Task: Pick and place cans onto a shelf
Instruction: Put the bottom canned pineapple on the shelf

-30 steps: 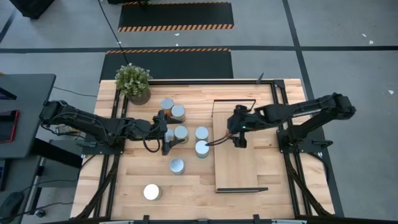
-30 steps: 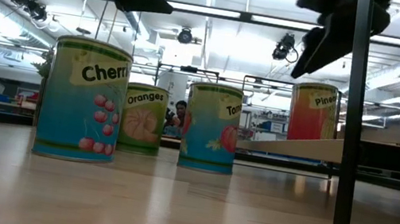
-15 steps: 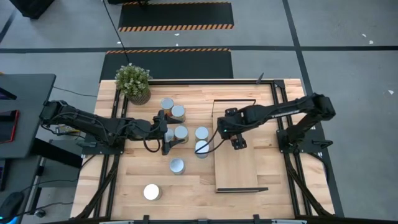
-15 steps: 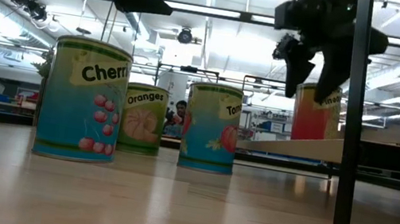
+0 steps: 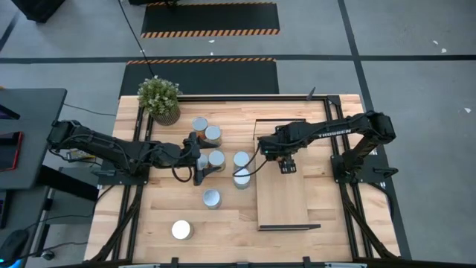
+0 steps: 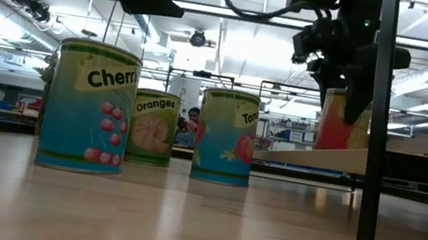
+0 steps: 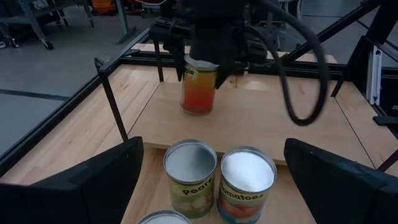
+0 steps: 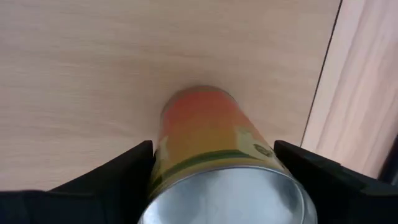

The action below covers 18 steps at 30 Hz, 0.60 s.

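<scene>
An orange-red can [image 8: 214,146] stands upright on the light-wood shelf [image 5: 282,197]. My right gripper [image 5: 286,161] is lowered over it. Its fingers [image 8: 93,186] are closed against the can's sides, gripping it. From above the arm hides this can. Several more cans stand on the table left of the shelf, among them one with a grey lid [image 5: 216,159] and a pair [image 5: 242,158] by the shelf's edge. My left gripper [image 5: 201,167] hovers open beside the grey-lidded one, with the Pears can [image 7: 190,177] and the Tomatoes can [image 7: 247,183] just ahead of it.
A potted plant [image 5: 159,99] stands at the table's far left corner. A white-topped can [image 5: 181,230] sits alone near the front edge. The shelf's black frame post [image 6: 376,120] rises at the right of the low view.
My right gripper came down around the orange-red can, and its fingers have narrowed a little. The left arm has not moved.
</scene>
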Motion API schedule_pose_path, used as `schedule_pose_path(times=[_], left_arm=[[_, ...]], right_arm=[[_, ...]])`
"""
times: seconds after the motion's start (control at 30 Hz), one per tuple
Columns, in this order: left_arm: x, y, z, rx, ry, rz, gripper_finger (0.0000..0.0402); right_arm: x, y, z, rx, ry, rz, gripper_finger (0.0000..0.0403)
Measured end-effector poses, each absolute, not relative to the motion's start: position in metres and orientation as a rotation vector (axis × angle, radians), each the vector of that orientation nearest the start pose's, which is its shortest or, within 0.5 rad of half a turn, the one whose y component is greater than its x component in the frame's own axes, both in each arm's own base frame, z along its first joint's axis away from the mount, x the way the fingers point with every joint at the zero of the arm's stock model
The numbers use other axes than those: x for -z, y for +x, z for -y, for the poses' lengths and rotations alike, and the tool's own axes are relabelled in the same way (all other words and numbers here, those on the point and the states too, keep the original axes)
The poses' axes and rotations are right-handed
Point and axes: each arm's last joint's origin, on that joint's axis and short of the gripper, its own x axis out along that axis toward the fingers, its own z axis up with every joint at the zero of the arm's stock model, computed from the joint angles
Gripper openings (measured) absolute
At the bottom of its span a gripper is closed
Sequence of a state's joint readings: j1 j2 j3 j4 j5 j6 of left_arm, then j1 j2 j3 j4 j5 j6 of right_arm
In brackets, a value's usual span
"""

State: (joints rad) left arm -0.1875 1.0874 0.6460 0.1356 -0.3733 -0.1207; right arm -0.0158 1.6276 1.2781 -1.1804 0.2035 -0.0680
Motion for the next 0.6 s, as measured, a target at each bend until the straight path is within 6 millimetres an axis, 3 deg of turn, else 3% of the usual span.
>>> schedule_pose_path(times=[0.37, 0.6], left_arm=[[-0.258, 0.233, 0.033, -0.202, -0.036, -0.281, 0.0396], [-0.259, 0.233, 0.033, -0.206, -0.062, -0.278, 0.0396]], right_arm=[[-0.243, 0.284, 0.043, 0.297, 0.155, -1.545, 0.0334], [-0.243, 0.276, 0.075, 0.521, 0.431, -1.511, 0.0331]])
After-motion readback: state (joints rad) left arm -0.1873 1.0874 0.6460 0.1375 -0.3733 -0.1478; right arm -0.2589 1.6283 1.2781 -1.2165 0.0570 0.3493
